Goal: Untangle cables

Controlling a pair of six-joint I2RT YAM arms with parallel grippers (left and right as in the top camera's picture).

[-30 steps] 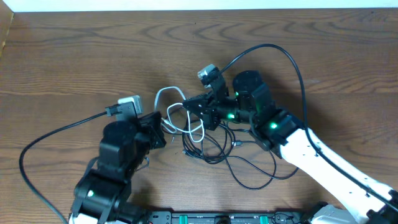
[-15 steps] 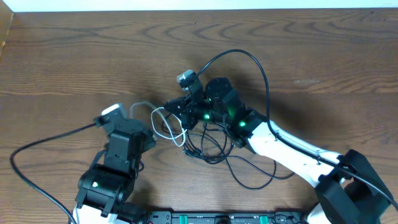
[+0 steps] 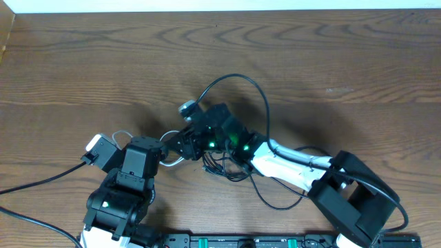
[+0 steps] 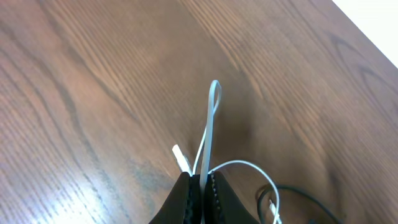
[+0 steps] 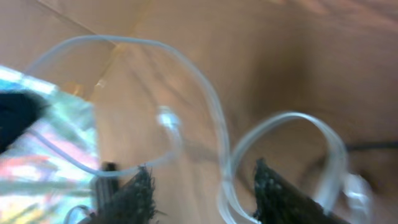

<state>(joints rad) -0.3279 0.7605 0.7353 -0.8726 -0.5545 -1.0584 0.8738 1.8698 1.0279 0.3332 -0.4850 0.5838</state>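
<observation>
The white cable (image 4: pixel 210 118) is pinched by the pressed-together left fingers (image 4: pixel 183 199), its loop running up-frame; its coils lie between the spread right fingers (image 5: pixel 277 193), ungripped; the black cables (image 3: pixel 231 171) are heaped on the bench (image 3: pixel 344 55) at centre frame, under the right arm.

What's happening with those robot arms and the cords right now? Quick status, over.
Left gripper shut on white cable. Right gripper open, white loops ahead of it. Black cables bunched by right arm, not yet separated.
</observation>
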